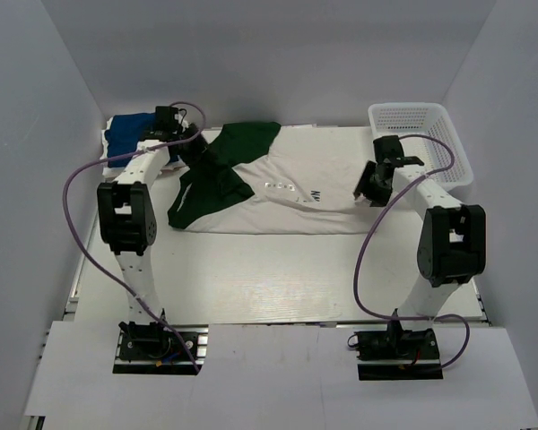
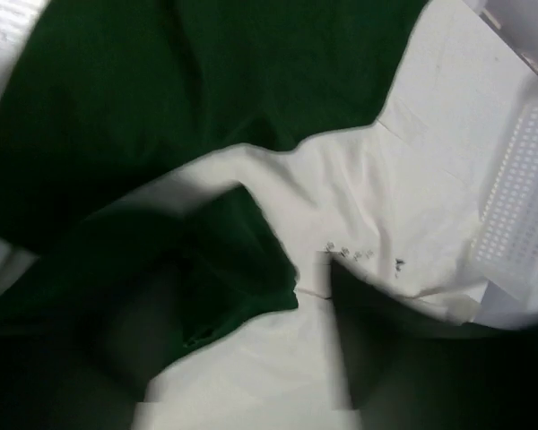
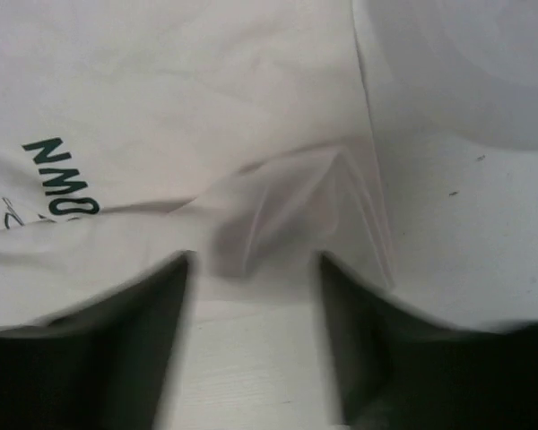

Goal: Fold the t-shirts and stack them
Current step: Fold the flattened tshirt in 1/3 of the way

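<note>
The white t-shirt [image 1: 318,170] lies spread flat across the back of the table, its black print [image 1: 291,190] near the middle. Its dark green sleeves and shoulders lie crumpled at the left. The royal blue t-shirt [image 1: 125,133] lies folded flat at the back left corner. My left gripper [image 1: 200,154] hovers over the green part [image 2: 143,116]; its jaws stand apart, with a green edge and white cloth [image 2: 278,376] showing between them. My right gripper [image 1: 366,190] is open at the white shirt's right edge. A puckered fold of white cloth [image 3: 278,206] lies just beyond its fingertips.
A white mesh basket [image 1: 421,139] stands at the back right corner, close behind the right gripper; its wall [image 2: 520,197] shows in the left wrist view. White walls close in the table on three sides. Bare tabletop [image 1: 278,278] stretches in front of the shirts.
</note>
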Motion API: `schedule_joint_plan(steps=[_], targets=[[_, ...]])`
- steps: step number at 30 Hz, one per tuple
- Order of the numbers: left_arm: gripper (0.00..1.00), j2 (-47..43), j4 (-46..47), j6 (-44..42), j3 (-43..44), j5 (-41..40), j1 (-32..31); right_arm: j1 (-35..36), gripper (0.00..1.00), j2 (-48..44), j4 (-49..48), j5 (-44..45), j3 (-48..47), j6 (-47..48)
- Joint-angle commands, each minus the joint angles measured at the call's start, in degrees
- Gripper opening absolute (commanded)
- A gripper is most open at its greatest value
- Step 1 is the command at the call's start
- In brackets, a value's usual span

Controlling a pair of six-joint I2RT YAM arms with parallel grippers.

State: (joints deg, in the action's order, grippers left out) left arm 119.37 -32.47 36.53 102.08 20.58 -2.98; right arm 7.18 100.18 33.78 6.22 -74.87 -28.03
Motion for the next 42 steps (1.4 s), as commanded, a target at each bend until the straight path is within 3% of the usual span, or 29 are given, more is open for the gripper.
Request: schedule_joint_plan(steps=[1, 2, 5, 8, 15, 21, 27, 31, 36, 42], targets=[[0.91, 2.7, 4.43, -3.91, 5.22, 0.52, -0.35, 0.2, 0.88, 0.63, 0.75, -1.38, -5.02, 0.87], [1.0, 4.71, 4.43, -3.93, 6.88, -0.53, -0.36, 0.38, 0.9, 0.54, 1.2, -3.56, -5.46, 1.57], [1.0, 5.43, 0.57, -7.08, 12.69, 0.43, -0.88, 0.73, 0.9, -2.35, 0.94, -5.6, -5.2, 2.72], [1.0, 0.09, 3.01, -7.71, 9.12, 1.21, -1.5, 1.7, 0.9, -7.45, -2.48, -8.41, -1.16, 4.91], [1.0, -17.21, 7.51, -7.79, -12.92, 0.43, -1.5, 6.0, 0.9, -9.13, -8.11, -19.13, 6.93, 7.99], [1.0, -27.78, 12.68, -5.68, -31.93, -1.77, -1.5, 9.08, 0.9, -2.91, -12.24, -19.49, 6.59, 8.43], [1.0, -23.06, 17.08, -5.16, -34.14, 1.83, -1.5, 9.87, 0.9, 5.0, -18.57, -15.64, 2.28, 5.63], [1.0, -19.01, 17.09, -5.16, -33.62, 0.35, -1.5, 9.7, 0.9, 9.41, -14.98, -12.55, -1.59, 4.39], [1.0, -17.86, 15.86, -5.16, -37.3, 0.34, -1.5, 9.7, 0.9, 6.18, -18.13, -11.93, 7.53, 3.86], [1.0, -24.51, 13.33, -3.05, -53.35, -1.59, -1.5, 10.13, 0.9, -0.86, -17.61, -12.19, 20.0, 6.49]])
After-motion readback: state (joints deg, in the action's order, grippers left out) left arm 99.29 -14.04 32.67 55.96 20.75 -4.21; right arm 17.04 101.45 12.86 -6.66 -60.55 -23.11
